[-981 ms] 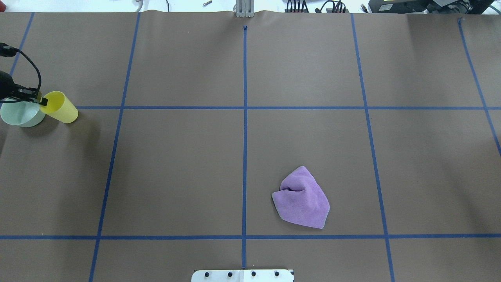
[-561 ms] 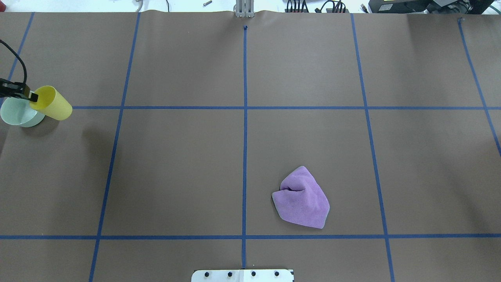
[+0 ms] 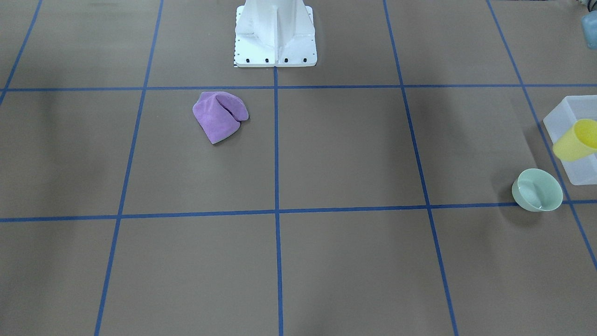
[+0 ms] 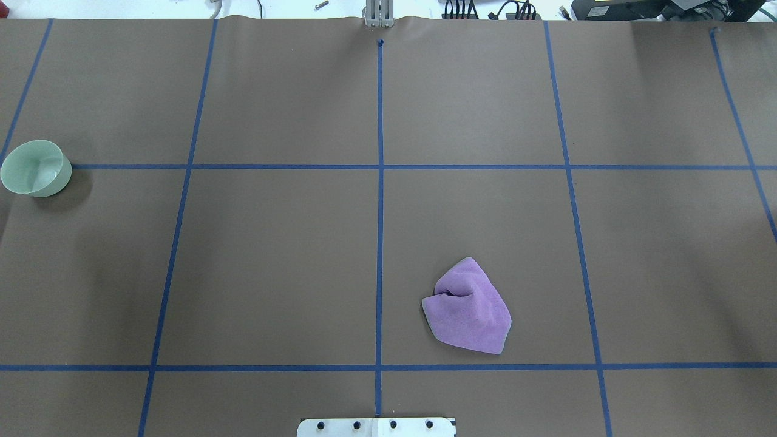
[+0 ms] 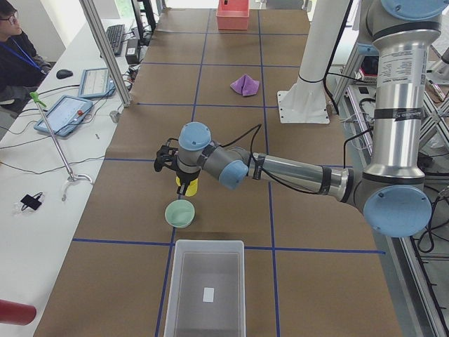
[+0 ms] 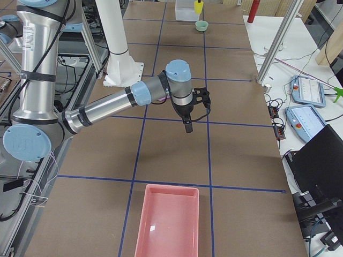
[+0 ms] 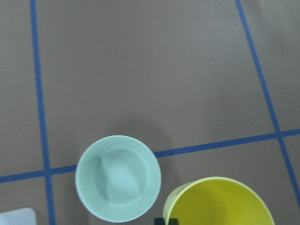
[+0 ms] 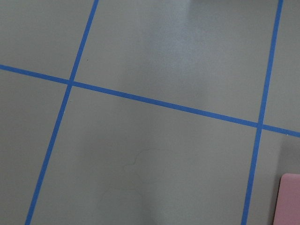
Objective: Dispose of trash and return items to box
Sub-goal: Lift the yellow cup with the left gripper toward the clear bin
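**Placement and hold.** At the left end of the tabletop (image 4: 273,255) the box (image 5: 210,270) stands open and upright, ready to receive items. The bowl (image 5: 179,213) is set upright on the tabletop just beside the box's far wall, outside it and not yet returned. It is judged to be left there for a later pick.

Beside and above the bowl, the yellow cup (image 7: 218,204) is carried clear of the tabletop by the left tool (image 5: 181,181), which is clenched on its rim. The cup is held tilted and raised, presumably so that it passes over the bowl and the box wall. In the wrist view only a corner of the box is seen, so the cup is judged to be short of the opening.

Farther along, the purple cloth (image 4: 467,306) lies crumpled and untouched, well apart from both tools. The right tool (image 6: 187,127) hangs over bare tabletop, apparently parked out of the way. Whether it is released or clenched cannot be told. A pink bin (image 6: 140,225) stands at the far end, possibly meant for trash.

**Change noted.** One second ago the cup and left tool were seen in the overhead view, beside the bowl at its left edge. They were then seen shifted further left. Both are now out of that view. The bowl and cloth are unmoved.
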